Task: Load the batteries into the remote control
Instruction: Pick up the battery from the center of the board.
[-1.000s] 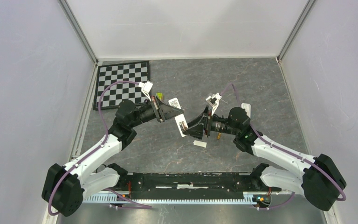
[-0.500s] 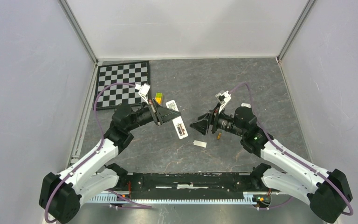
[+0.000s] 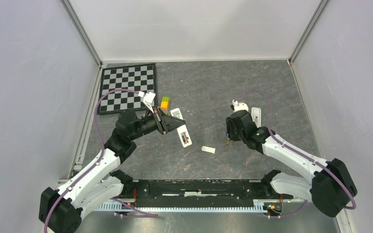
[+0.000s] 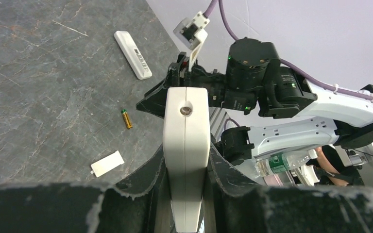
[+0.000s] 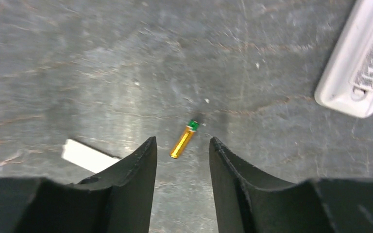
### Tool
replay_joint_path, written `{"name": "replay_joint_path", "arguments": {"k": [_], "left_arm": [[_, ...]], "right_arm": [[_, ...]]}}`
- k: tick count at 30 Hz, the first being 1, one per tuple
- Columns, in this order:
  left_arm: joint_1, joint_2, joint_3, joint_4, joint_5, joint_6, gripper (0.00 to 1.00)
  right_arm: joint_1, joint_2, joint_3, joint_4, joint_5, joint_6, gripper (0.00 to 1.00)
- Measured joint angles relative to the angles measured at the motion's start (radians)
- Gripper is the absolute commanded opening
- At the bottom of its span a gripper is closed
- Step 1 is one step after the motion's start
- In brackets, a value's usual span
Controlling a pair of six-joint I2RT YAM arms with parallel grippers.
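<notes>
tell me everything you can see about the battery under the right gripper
The battery is a slim little cylinder with a shiny gold-orange body and a green end. It lies flat on the grey stone-look table, diagonal in the right wrist view, framed between the open right gripper's fingers. Only the table appears to touch it.

My right gripper [image 5: 182, 141] has bare table [image 5: 102, 58] round the battery [image 5: 183, 139]; white cover [image 5: 84, 156] lower left, spare remote [image 5: 362, 73] upper right
</notes>
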State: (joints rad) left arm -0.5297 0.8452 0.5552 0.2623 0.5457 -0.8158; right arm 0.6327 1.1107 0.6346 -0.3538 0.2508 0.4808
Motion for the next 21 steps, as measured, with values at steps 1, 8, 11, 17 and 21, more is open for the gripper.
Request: {"name": "replay_joint_path", "arguments": {"k": [1, 8, 11, 17, 21], "left_arm": [[0.000, 0.000, 0.000, -0.003, -0.003, 0.002, 0.02], [0.000, 0.000, 0.000, -0.030, -0.015, 0.010, 0.02], [0.000, -0.001, 0.000, -0.039, -0.017, 0.010, 0.02], [0.000, -0.006, 0.000, -0.058, -0.021, 0.027, 0.02], [0.001, -0.008, 0.000, -0.074, -0.021, 0.040, 0.02]], "right_arm": [[-0.001, 0.014, -0.006, -0.005, 0.008, 0.000, 0.46], [-0.006, 0.124, -0.029, -0.002, 0.016, 0.000, 0.41], [-0.006, 0.177, -0.029, 0.013, 0.012, -0.005, 0.37], [-0.006, 0.248, -0.017, 0.034, -0.018, -0.026, 0.24], [-0.006, 0.274, 0.001, 0.046, -0.056, -0.076, 0.06]]}}
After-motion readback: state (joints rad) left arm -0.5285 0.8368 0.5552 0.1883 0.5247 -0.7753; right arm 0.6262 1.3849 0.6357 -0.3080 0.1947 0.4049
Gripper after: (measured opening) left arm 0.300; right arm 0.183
